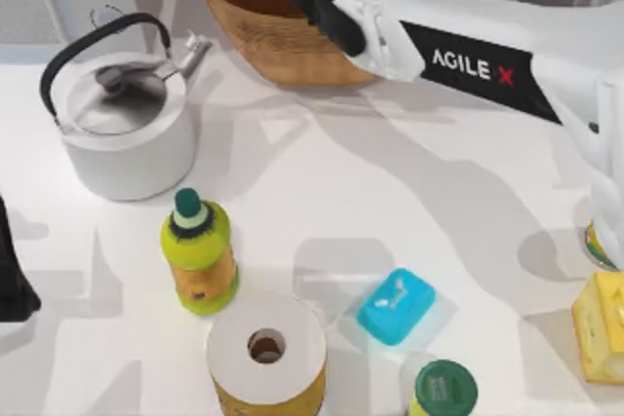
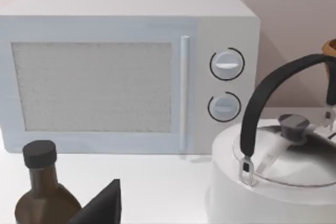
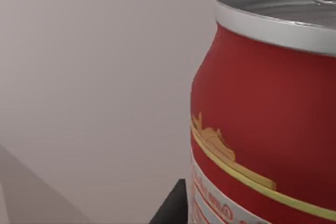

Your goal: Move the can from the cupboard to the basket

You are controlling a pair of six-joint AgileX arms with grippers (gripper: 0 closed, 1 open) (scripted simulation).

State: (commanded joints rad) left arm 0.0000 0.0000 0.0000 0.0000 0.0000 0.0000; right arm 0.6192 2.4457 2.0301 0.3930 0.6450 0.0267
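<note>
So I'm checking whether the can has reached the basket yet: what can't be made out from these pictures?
- Top view: the white right arm covers the brown wooden basket, hiding its inside and the right gripper.
- Right wrist view: the small red drinks can with a silver top sits very close; what lies under it is cut off.
- Top view: the left arm is cut by the left edge.

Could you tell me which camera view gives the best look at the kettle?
The top view: the whole kettle shows, with handle, lid and spout. The left wrist view shows part of its side, handle and lid knob.
</note>
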